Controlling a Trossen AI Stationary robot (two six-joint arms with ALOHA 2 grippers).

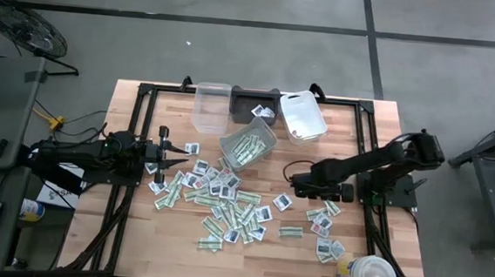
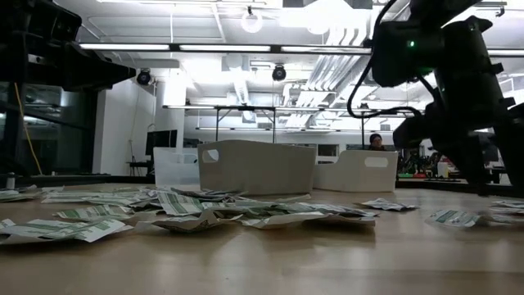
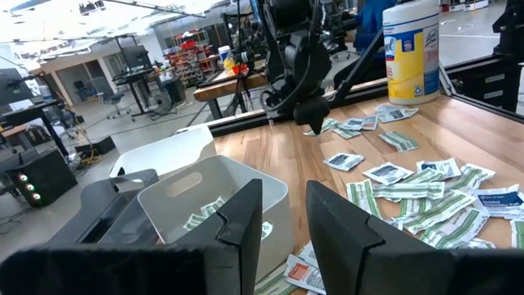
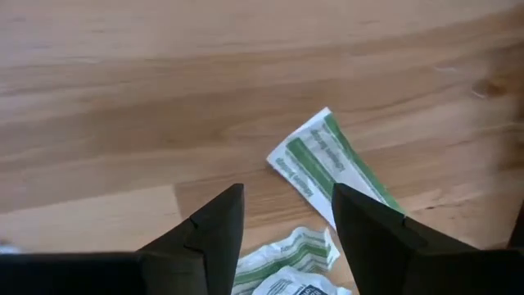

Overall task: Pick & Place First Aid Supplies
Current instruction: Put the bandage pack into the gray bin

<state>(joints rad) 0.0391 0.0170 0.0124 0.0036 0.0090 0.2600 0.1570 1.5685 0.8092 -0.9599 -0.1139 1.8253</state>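
The first aid supplies [image 1: 226, 198] lie scattered flat over the middle of the wooden table: green-and-white strips and squarish white packets. More strips lie in a grey bin [image 1: 249, 146]. My right gripper [image 1: 291, 183] hangs open, pointing down, over the right side of the scatter. In the right wrist view its fingers [image 4: 282, 221] stand above bare wood, with one green-and-white strip [image 4: 332, 164] just beyond them and crumpled packets [image 4: 286, 258] under them. My left gripper [image 1: 166, 155] waits level at the table's left, open [image 3: 282, 221], with nothing between its fingers.
A clear bin [image 1: 212, 105], a dark bin [image 1: 254, 104] and a white bin [image 1: 303, 116] stand along the far edge. A round white tub [image 1: 366, 276] stands at the near right corner. A second small group of packets [image 1: 324, 224] lies right of the main scatter.
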